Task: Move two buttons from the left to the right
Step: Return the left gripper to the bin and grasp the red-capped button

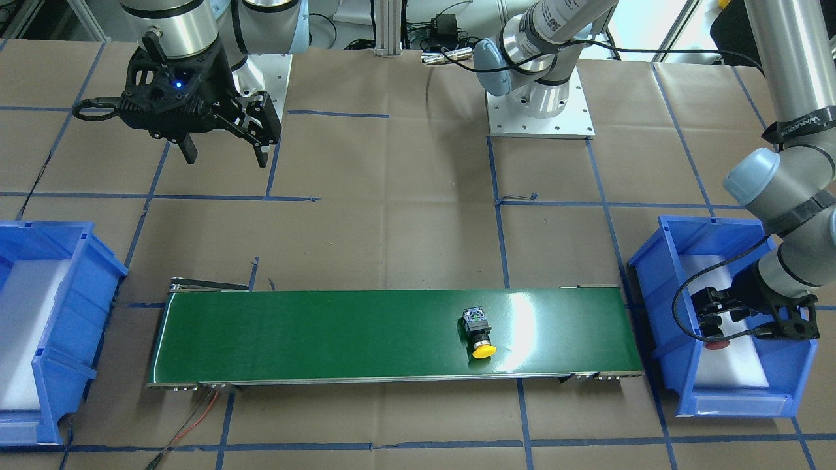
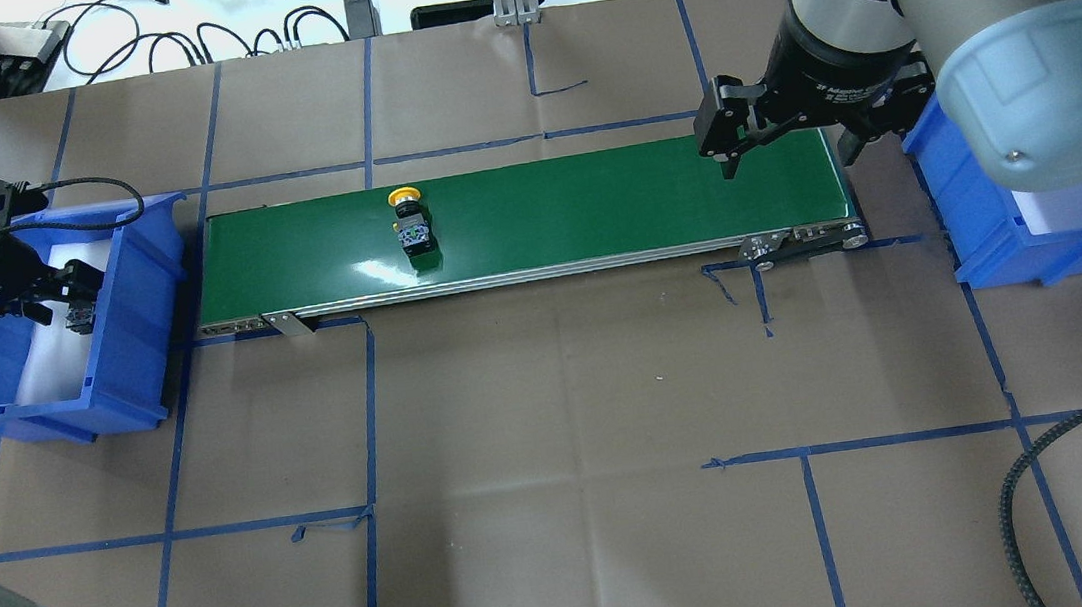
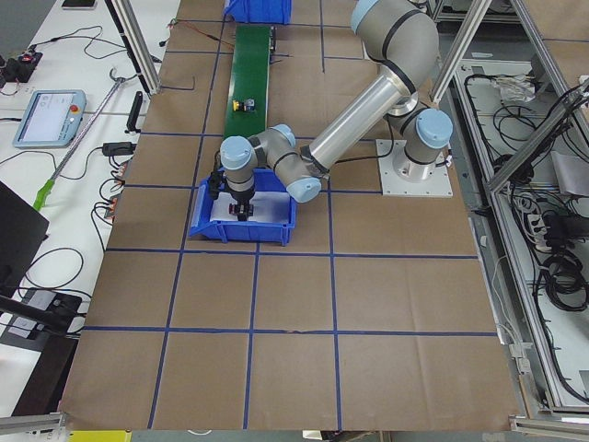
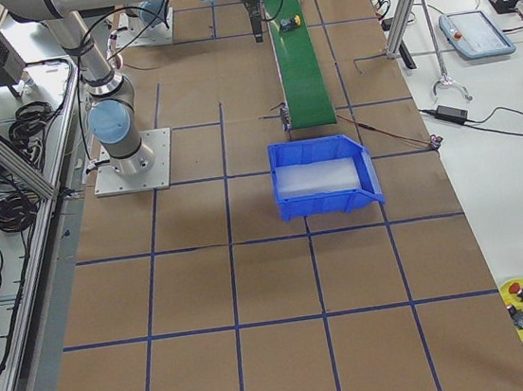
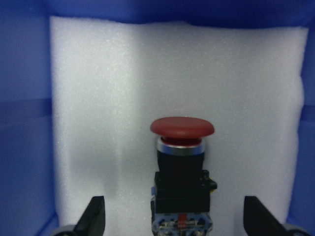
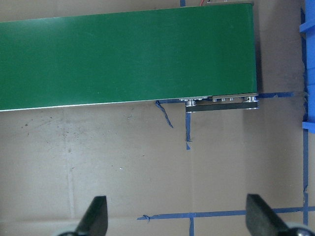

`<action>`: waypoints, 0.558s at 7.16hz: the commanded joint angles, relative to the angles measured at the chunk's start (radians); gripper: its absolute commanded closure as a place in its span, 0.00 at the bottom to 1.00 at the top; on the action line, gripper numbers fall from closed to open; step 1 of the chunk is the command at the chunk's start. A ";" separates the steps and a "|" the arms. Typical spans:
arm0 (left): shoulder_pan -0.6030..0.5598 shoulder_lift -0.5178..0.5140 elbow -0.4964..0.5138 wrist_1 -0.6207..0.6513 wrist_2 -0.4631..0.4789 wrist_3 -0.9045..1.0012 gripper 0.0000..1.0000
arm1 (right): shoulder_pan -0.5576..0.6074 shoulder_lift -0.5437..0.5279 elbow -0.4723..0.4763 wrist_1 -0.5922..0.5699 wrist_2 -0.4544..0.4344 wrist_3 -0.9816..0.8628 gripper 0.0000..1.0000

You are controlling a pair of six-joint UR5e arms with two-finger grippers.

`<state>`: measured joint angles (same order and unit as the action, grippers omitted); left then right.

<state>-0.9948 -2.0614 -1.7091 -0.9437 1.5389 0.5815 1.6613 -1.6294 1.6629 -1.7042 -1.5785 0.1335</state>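
My left jaws are down inside the blue bin [image 1: 659, 287] at the left end of the bench [image 1: 405, 235]. They are spread wide apart with the red button [image 5: 182, 162] between them, touching neither side. It rests on the white foam [image 5: 113, 98], on its side as far as I can judge. The yellow button [image 1: 479, 333] lies on the green belt [image 1: 313, 333], left of its middle, cap toward the bench's far edge. My right jaws hang apart and empty above the bare table beside the belt's right end.

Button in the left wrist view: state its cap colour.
The button has a red cap; the left wrist-mounted view shows it best.
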 commanded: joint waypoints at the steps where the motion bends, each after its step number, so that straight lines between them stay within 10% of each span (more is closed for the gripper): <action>1: -0.001 -0.003 0.002 0.000 -0.003 0.001 0.08 | 0.000 0.000 0.000 0.000 0.000 0.000 0.00; 4: -0.018 -0.002 0.008 0.000 0.003 0.009 0.83 | 0.000 0.000 -0.002 -0.002 0.000 0.000 0.00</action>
<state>-1.0034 -2.0644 -1.7023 -0.9434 1.5377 0.5881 1.6613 -1.6291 1.6623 -1.7056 -1.5785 0.1335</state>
